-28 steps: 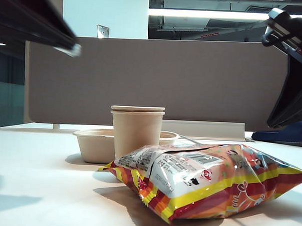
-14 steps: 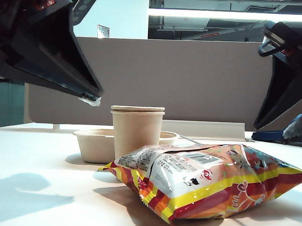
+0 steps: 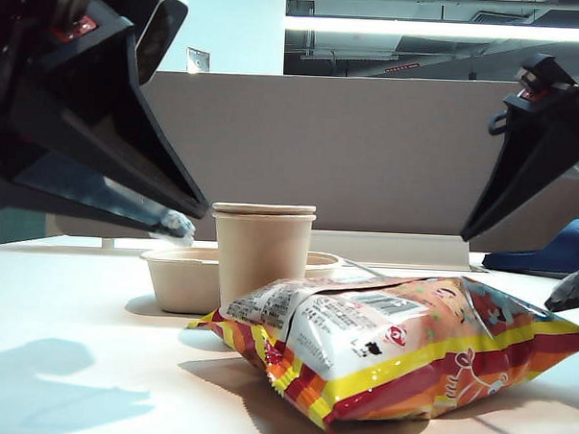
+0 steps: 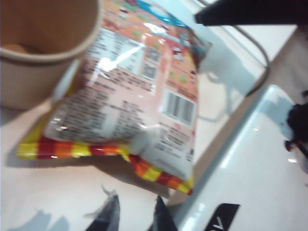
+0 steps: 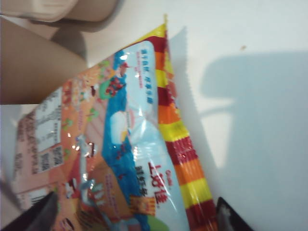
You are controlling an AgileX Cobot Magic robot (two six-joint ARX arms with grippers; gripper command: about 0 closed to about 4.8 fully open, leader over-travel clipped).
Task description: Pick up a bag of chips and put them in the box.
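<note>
The bag of chips [image 3: 399,342] lies flat at the table's front, striped red, orange and yellow with a white label. Behind it on the left sits the low beige box [image 3: 176,275], partly hidden by an open cup. My left gripper [image 3: 179,227] hangs above the box's left part. Its wrist view shows its tips [image 4: 136,207] slightly open over bare table, just short of the bag [image 4: 130,96]. My right gripper [image 3: 513,270] is above the bag's right end. It stands wide open [image 5: 134,219], its fingers above the bag [image 5: 130,144], gripping nothing.
A tall beige paper cup [image 3: 262,254], open at the top, stands between box and bag, and its brown wall [image 5: 38,67] shows beside the bag. A grey partition [image 3: 369,153] closes the back. A blue object [image 3: 547,252] lies at the far right.
Both arms came down into the scene. The left gripper dropped toward the box and parted slightly. The right gripper opened wide and lowered over the bag's right end.
</note>
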